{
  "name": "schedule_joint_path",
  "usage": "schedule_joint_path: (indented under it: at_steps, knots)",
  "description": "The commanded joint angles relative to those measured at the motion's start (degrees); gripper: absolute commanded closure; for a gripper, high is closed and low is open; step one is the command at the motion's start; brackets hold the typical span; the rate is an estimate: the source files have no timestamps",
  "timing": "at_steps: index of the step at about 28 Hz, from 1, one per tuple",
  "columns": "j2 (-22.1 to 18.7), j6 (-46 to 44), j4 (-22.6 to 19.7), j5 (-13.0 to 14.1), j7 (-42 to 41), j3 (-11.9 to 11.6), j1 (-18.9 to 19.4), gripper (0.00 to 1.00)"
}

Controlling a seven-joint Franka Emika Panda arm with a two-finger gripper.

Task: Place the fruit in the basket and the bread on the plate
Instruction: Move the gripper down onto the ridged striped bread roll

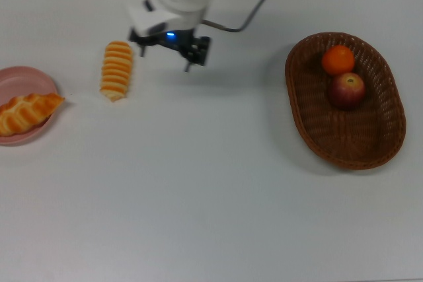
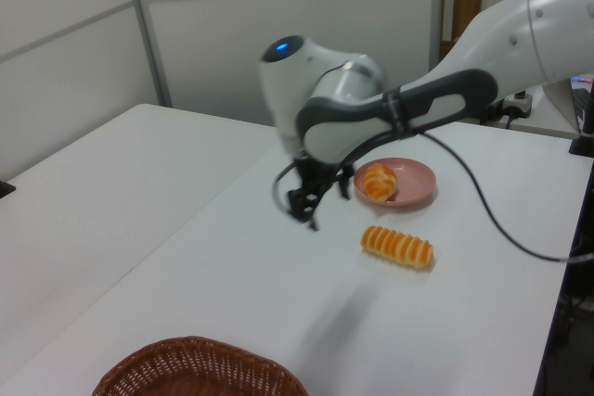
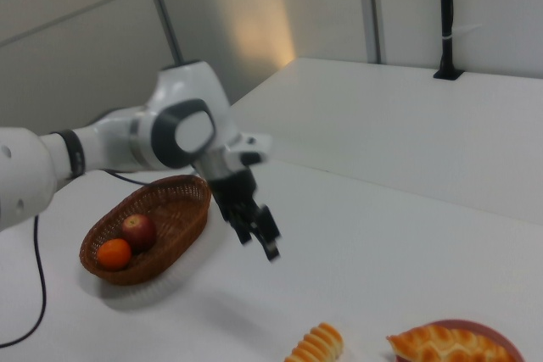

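Black two-finger tool (image 1: 170, 49) empty, fingers apart, hovering above white counter (image 1: 211, 183) just right of ridged striped golden roll (image 1: 117, 69) in the top view; coming down off-centre could roll it away from pale pink round plate (image 1: 23, 84) at far left, which already holds braided loaf (image 1: 26, 113). Fruit in brown wicker basket (image 1: 370, 143).

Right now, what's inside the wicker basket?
The basket holds the orange tangerine and the red apple, side by side at one end. The rest of its woven bottom shows bare. Nothing covers them.
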Motion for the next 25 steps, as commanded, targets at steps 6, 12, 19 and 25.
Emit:
schedule_joint_path:
  at_steps: [6, 12, 19, 25]
  knots:
    - [-7.85, 10.04, -16.55, 1.56, -13.66, 0.23, -9.0, 0.0]
    - [-7.59, 20.23, -22.26, 1.48, -17.53, 0.23, -13.22, 0.0]
    - [-6.62, 28.16, -26.66, 0.25, -20.43, 0.14, -15.16, 0.0]
    - [-6.62, 28.33, -26.84, -1.34, -20.88, 0.14, -15.16, 0.0]
